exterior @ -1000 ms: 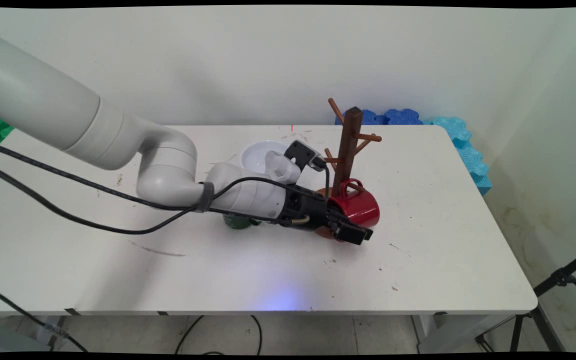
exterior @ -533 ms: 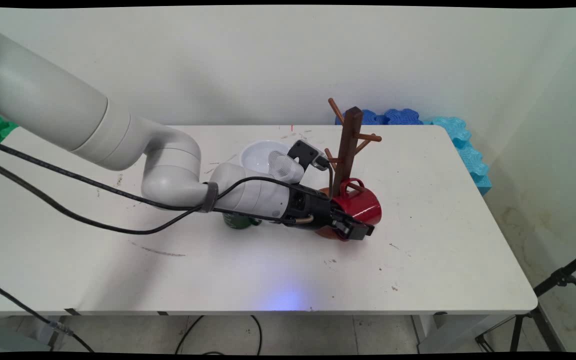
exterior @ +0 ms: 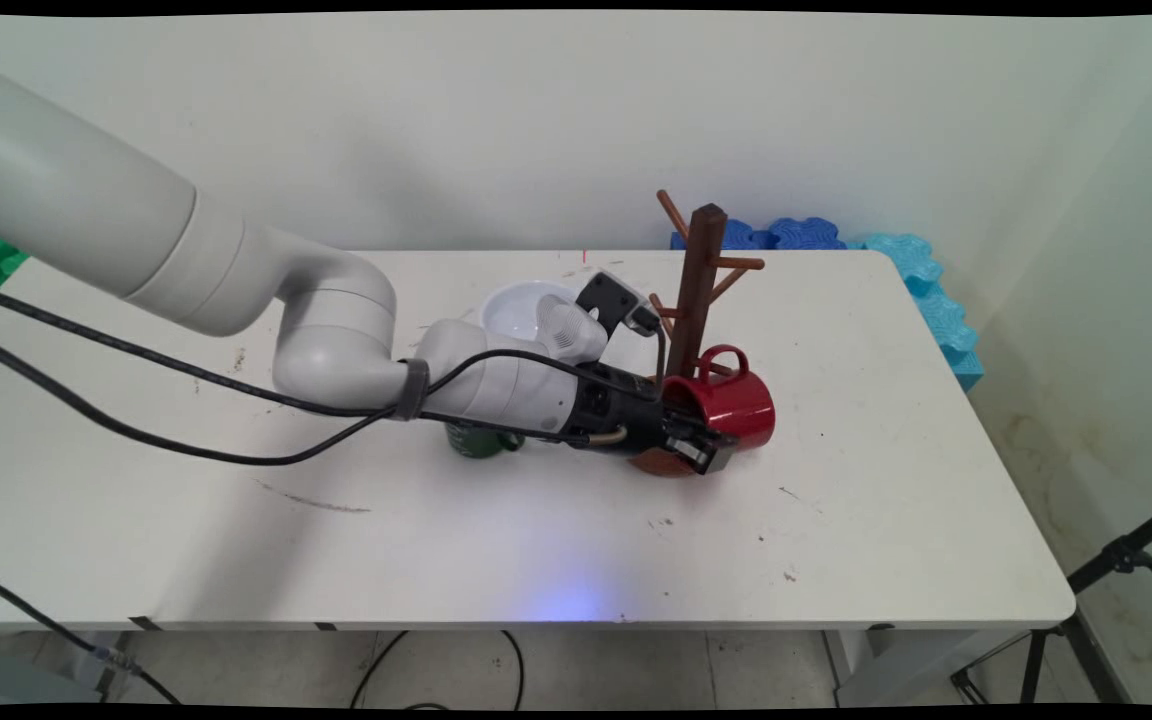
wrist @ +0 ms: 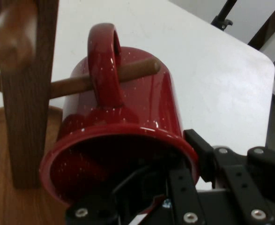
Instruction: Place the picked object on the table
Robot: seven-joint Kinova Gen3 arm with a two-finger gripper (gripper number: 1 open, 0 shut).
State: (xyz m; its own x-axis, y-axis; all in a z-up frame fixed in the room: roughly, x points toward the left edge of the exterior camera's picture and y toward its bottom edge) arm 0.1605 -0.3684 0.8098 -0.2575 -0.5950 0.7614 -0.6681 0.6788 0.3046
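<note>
The end effector (exterior: 698,448) grips the rim of a red mug (exterior: 726,405), one finger inside the mouth and one outside. The mug lies on its side with its handle (wrist: 103,61) threaded over a lower peg (wrist: 128,72) of the wooden mug tree (exterior: 696,290), above the tree's round base (exterior: 658,462). Behind the arm on the white bench (exterior: 886,480) stand a green cup (exterior: 476,442) and a white bowl (exterior: 516,308).

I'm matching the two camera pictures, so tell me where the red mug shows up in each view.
Main view: the red mug lies on its side right of centre, at the foot of the wooden mug tree.
Hand view: the red mug fills the centre, mouth toward the camera.
Shared landmark: the tree's peg passing through the mug's handle.
</note>
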